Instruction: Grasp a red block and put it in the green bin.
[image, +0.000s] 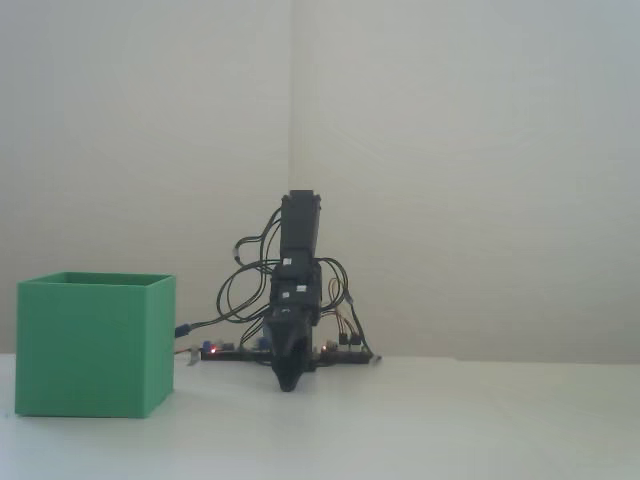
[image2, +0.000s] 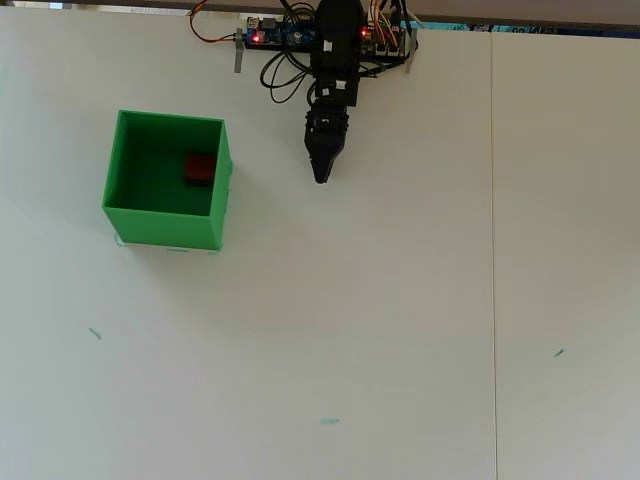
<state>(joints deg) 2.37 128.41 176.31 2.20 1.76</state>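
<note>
The red block (image2: 199, 168) lies on the floor of the green bin (image2: 128, 218), toward its right wall in the overhead view. In the fixed view the green bin (image: 92, 345) stands at the left and its walls hide the block. My gripper (image2: 321, 176) is to the right of the bin, apart from it, near the arm's base, with its jaws pressed together into one dark point and nothing between them. In the fixed view the gripper (image: 286, 383) points down, close to the table.
The arm's base with circuit boards and looped wires (image2: 290, 38) sits at the table's far edge. A thin seam (image2: 493, 250) runs down the white table on the right. A few small teal marks (image2: 330, 421) dot the surface.
</note>
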